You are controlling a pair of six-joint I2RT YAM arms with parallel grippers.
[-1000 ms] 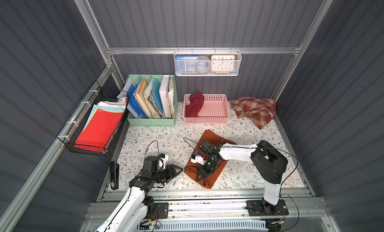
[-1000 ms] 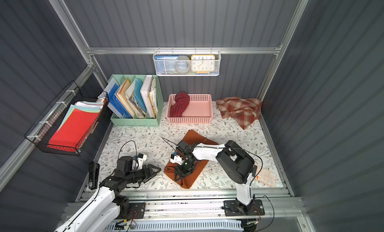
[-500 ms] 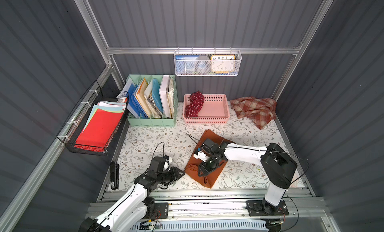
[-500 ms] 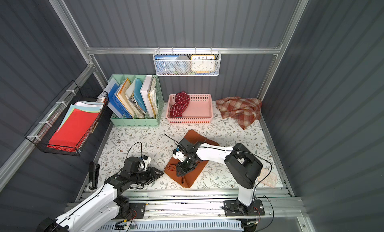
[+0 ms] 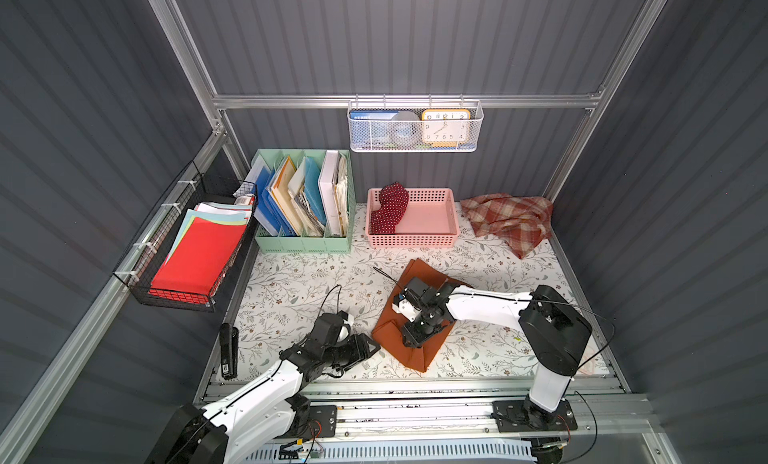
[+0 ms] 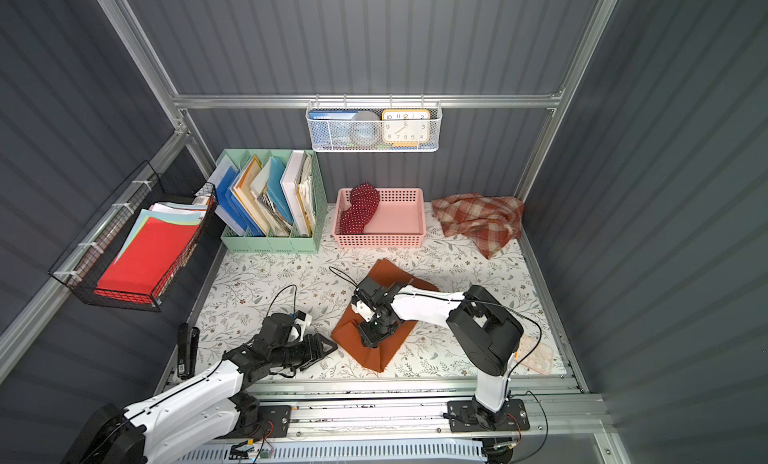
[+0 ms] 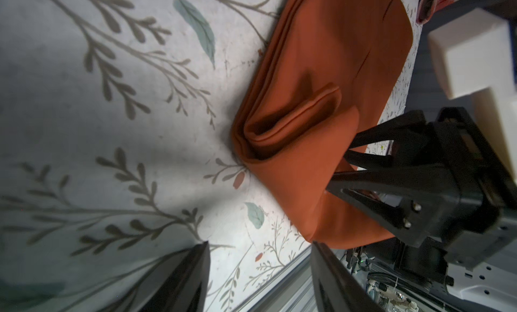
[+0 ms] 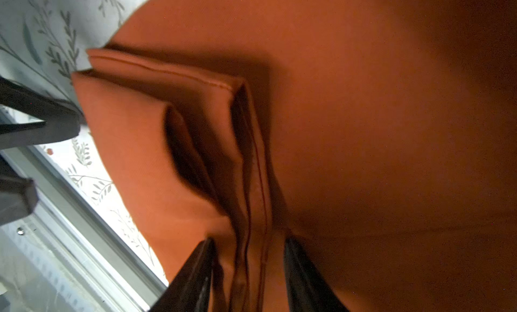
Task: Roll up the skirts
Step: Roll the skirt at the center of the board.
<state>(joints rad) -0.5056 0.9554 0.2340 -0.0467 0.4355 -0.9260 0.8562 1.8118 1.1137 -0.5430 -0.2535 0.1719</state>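
Observation:
The rust-orange skirt (image 5: 420,355) (image 6: 374,355) lies partly folded on the floral table near the front middle. My right gripper (image 5: 409,341) (image 8: 249,243) presses down on it, part open around a stack of its folded hems (image 8: 246,162). My left gripper (image 5: 372,349) (image 7: 260,243) lies low on the table just left of the skirt's folded corner (image 7: 279,134), open, with only tabletop between its fingers. The polka-dot skirt (image 5: 388,208) hangs over the pink basket's left end. The plaid skirt (image 5: 509,220) lies crumpled at the back right.
The pink basket (image 5: 415,242) and green file organiser (image 5: 303,245) stand along the back. A black wire tray of papers (image 5: 178,293) hangs on the left wall, a white wire basket with a clock (image 5: 415,127) on the back wall. A black stapler (image 5: 227,349) lies front left.
My left gripper slid right along the table up to the skirt's left corner and its jaws stand wider. My right gripper stayed on the skirt, shifting slightly toward the back.

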